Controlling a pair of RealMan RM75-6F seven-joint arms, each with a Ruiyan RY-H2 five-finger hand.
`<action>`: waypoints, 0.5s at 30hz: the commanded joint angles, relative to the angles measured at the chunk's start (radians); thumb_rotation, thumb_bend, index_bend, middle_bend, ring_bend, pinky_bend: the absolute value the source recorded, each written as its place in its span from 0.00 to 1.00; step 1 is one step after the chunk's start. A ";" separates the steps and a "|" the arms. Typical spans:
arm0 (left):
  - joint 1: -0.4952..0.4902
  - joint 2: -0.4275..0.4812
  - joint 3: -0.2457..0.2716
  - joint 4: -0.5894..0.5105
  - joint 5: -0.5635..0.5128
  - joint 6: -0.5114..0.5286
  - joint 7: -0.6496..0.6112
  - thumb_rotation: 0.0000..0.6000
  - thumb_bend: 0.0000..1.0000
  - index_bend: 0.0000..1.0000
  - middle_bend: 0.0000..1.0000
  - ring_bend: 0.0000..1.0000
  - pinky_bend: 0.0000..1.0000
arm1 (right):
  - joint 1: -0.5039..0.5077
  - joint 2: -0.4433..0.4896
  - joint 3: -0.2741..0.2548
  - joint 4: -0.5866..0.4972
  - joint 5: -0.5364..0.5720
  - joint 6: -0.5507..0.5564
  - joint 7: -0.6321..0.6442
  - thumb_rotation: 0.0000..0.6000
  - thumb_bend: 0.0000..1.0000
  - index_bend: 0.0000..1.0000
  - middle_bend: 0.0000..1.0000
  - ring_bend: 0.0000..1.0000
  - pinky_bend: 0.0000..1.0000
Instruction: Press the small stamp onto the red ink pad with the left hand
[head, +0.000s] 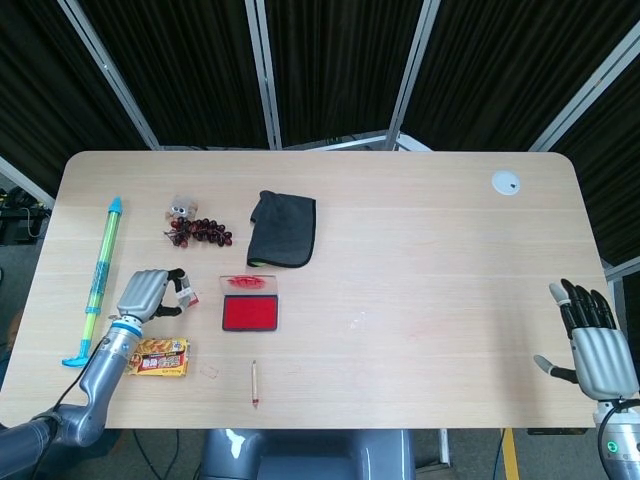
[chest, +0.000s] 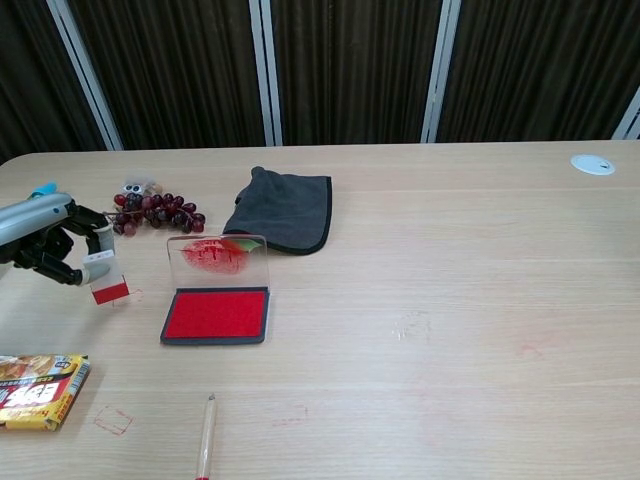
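Note:
The red ink pad (head: 250, 313) (chest: 217, 315) lies open on the table with its clear lid (chest: 217, 258) standing up at the back. My left hand (head: 143, 294) (chest: 40, 238) is to the left of the pad and holds the small white stamp (head: 185, 295) (chest: 104, 277), whose red face points down close over the table. Stamp and pad are apart. My right hand (head: 593, 340) hangs open over the table's right front corner, holding nothing.
A dark cloth (head: 283, 229) lies behind the pad. Grapes (head: 200, 232), a blue-green tube (head: 100, 277), a snack packet (head: 156, 356) and a pencil (head: 254, 382) lie around my left hand. A white disc (head: 505, 182) sits far right.

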 joint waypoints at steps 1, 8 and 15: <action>-0.002 -0.019 0.005 0.020 0.008 -0.010 -0.013 1.00 0.33 0.57 0.59 0.80 0.87 | 0.000 0.000 0.001 0.002 0.003 -0.002 0.003 1.00 0.00 0.00 0.00 0.00 0.00; -0.005 -0.078 0.021 0.082 0.034 -0.005 0.007 1.00 0.32 0.56 0.57 0.80 0.87 | -0.001 0.000 0.003 0.008 0.012 -0.005 0.008 1.00 0.00 0.00 0.00 0.00 0.00; 0.002 -0.092 0.022 0.099 0.037 -0.002 0.016 1.00 0.14 0.50 0.47 0.80 0.87 | -0.002 0.001 0.004 0.009 0.014 -0.005 0.010 1.00 0.00 0.00 0.00 0.00 0.00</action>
